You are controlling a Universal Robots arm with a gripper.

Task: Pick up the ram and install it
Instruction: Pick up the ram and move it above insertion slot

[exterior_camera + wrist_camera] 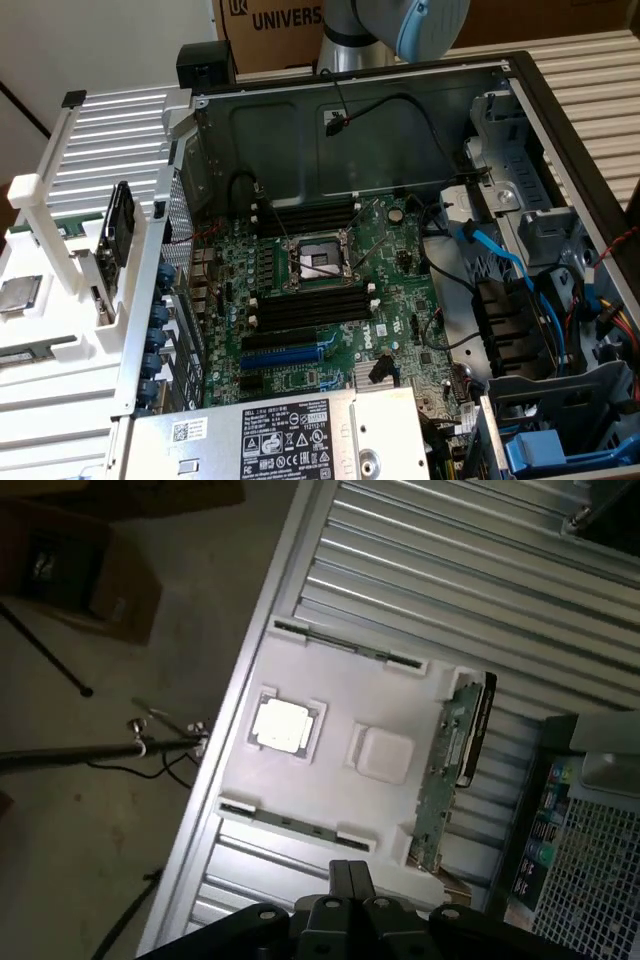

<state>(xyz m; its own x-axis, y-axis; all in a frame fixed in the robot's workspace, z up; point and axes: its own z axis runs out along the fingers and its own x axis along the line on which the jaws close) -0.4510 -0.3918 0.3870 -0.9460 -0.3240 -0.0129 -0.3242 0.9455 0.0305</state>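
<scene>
An open grey metal computer case [420, 120] is seen lying on its side on a ribbed silver table [590, 70], with a green motherboard [400, 290] laid bare inside. On the motherboard, long black memory slots [312, 306] are set on either side of a square metal processor socket [316, 262], and a blue expansion slot [285, 355] runs just beside the nearer group.

At the exterior view's left, outside the case, a white plastic tray [340, 695] is placed on the table. The ram [290, 823], a long, thin dark-green circuit-board stick, is lodged in a slot along one edge of the tray. A second similar stick [345, 650] is lodged along the opposite edge. Between them a square silver processor chip [283, 725] is seated in a recess. On the tray's side towards the case, a longer green board with a black part [452, 770] is stood on edge.

The dark gripper [350, 880] is held above the tray, nearest to the ram and apart from it. Whether it is open or closed cannot be told. The grey-and-blue arm [400, 25] is seen behind the case.
</scene>
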